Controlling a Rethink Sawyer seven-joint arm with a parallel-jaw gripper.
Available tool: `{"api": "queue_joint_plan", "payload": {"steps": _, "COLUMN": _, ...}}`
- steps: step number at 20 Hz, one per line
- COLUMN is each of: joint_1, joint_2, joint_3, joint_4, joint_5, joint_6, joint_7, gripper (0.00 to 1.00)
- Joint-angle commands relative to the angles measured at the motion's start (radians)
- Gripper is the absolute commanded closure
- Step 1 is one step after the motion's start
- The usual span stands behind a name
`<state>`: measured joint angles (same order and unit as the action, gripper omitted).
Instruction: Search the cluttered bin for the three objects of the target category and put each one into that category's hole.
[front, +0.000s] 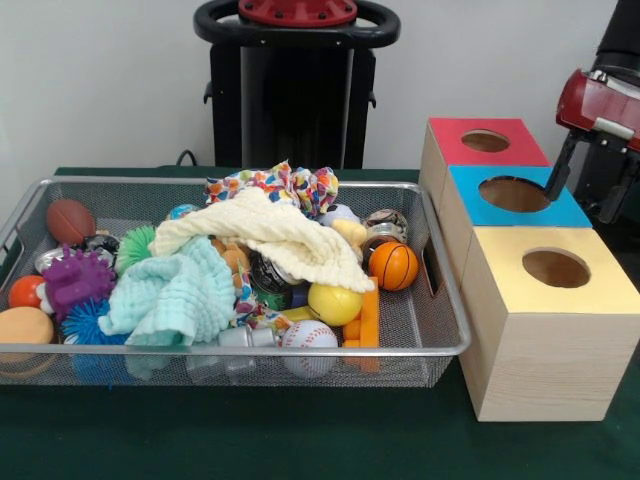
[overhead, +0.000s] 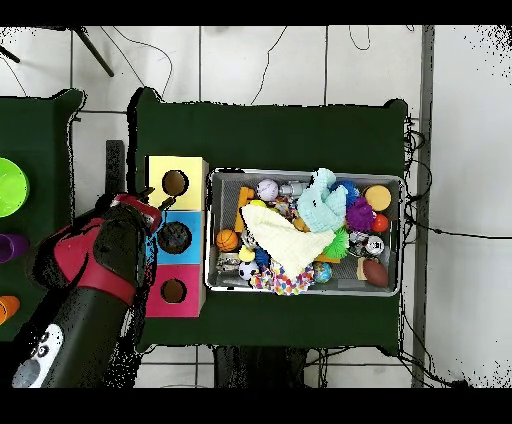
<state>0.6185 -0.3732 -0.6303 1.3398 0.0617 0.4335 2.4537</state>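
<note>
you are looking at one wire-mesh bin (front: 440, 350) sitting on the green table (front: 300, 440), and three wooden boxes just beside its end, standing in a row and touching: one red-topped box (front: 455, 150), one blue-topped box (front: 570, 212) and one yellow-topped box (front: 540, 350), each showing one round hole in its lid.

the gripper (front: 585, 185) is hanging at the outer edge of the yellow-topped box with one dark finger (front: 560, 170) above its lid near the hole; you cannot tell whether the fingers are spread or closed, nor whether they are holding anything.

inside the bin three cloths are lying over the pile: one cream cloth (front: 275, 235), one mint cloth (front: 170, 295) and one patterned cloth (front: 280, 185). around them you are seeing one small basketball (front: 394, 266), one yellow ball (front: 335, 304), one baseball (front: 308, 340), one brown football (front: 70, 221), one purple spiky toy (front: 75, 280), one blue spiky ball (front: 85, 325) and orange blocks (front: 365, 325).

one clear bottle (front: 240, 338) is lying low against the near wall, just beside the baseball; the cloths are hiding much of the heap, so you cannot count any others
</note>
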Motion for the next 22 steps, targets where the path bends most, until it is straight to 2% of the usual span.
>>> {"api": "queue_joint_plan", "payload": {"steps": 1, "joint_1": -0.037, "joint_2": 0.008, "joint_3": 0.073, "joint_4": 0.108, "joint_5": 0.017, "joint_6": 0.011, "joint_7": 0.149, "gripper": 0.00}}
{"api": "queue_joint_plan", "payload": {"steps": 7, "joint_1": -0.037, "joint_2": 0.010, "joint_3": 0.072, "joint_4": 0.103, "joint_5": 0.013, "joint_6": 0.009, "joint_7": 0.144, "gripper": 0.00}}
{"api": "queue_joint_plan", "payload": {"steps": 9, "joint_1": -0.040, "joint_2": -0.003, "joint_3": 0.068, "joint_4": 0.090, "joint_5": 0.019, "joint_6": 0.058, "joint_7": 0.136, "gripper": 0.00}}
{"api": "queue_joint_plan", "payload": {"steps": 15, "joint_1": -0.038, "joint_2": -0.021, "joint_3": 0.069, "joint_4": 0.109, "joint_5": 0.015, "joint_6": 0.045, "joint_7": 0.132, "gripper": 0.00}}
{"api": "queue_joint_plan", "payload": {"steps": 22, "joint_1": -0.094, "joint_2": -0.071, "joint_3": 0.129, "joint_4": 0.144, "joint_5": 0.014, "joint_6": 0.040, "joint_7": 0.075, "gripper": 0.00}}
